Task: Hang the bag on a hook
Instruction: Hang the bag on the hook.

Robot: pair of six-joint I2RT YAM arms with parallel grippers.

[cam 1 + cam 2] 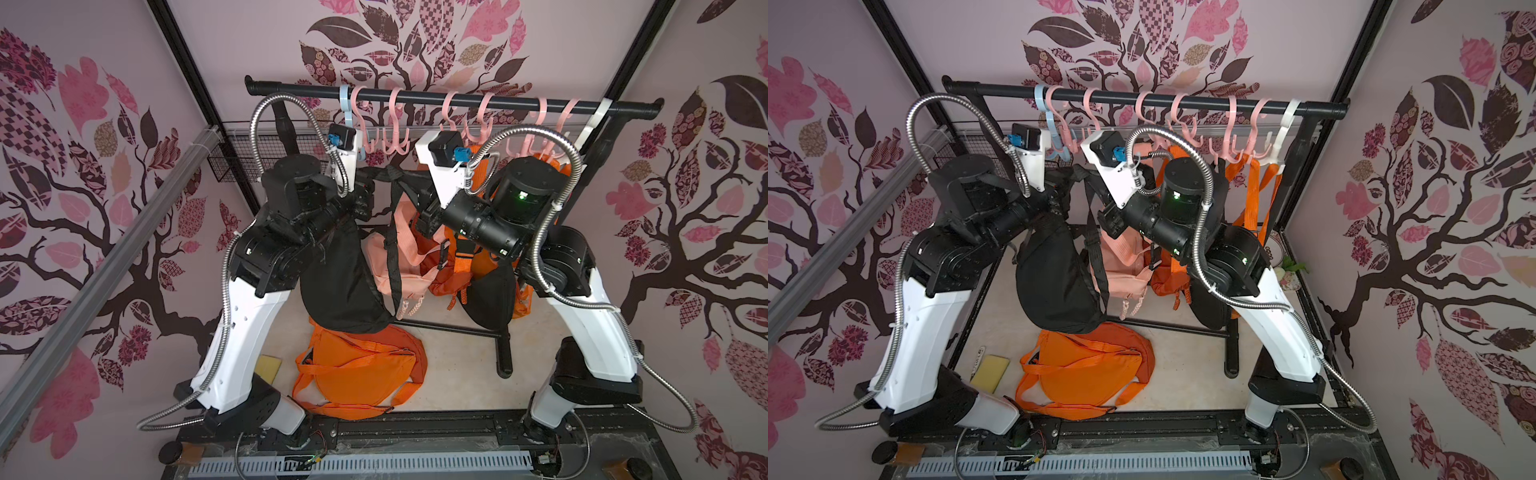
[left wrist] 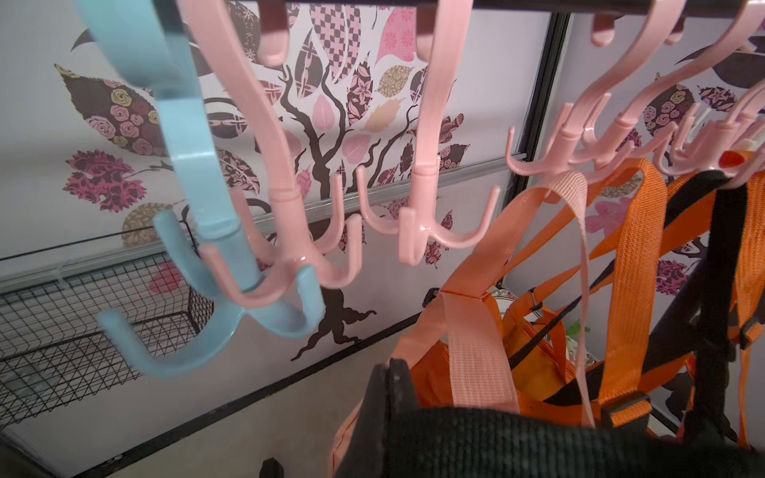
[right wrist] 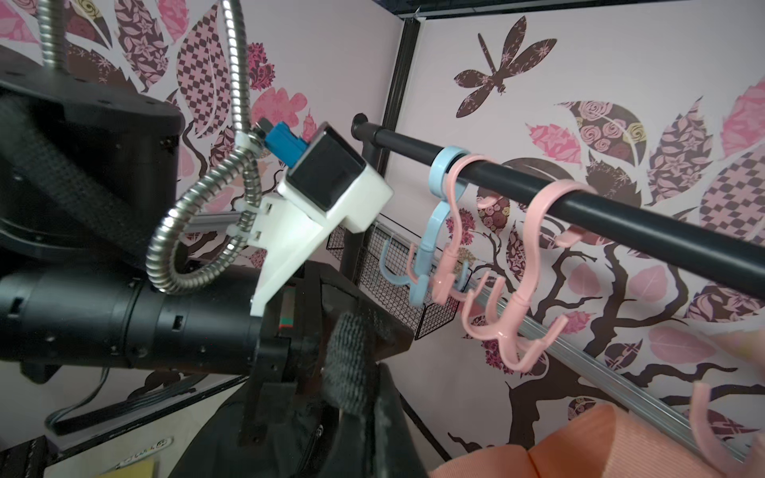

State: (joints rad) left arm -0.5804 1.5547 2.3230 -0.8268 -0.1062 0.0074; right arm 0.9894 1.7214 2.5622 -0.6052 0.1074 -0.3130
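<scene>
Firmly closed, left gripper [image 2: 381, 422], seemingly on strap [image 2: 538, 443]

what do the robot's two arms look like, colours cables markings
The left arm and right arm match: white tapered shells, black boxy and cylindrical joints. A ribbed silver metal conduit loops along each to a black wrist camera in a white bracket with a blue plug. A small green light glows on the right arm.

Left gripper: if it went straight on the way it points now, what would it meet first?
Probably the peach strap hanging just ahead of the left gripper; the pink hook sits higher. Depth is unclear.
</scene>
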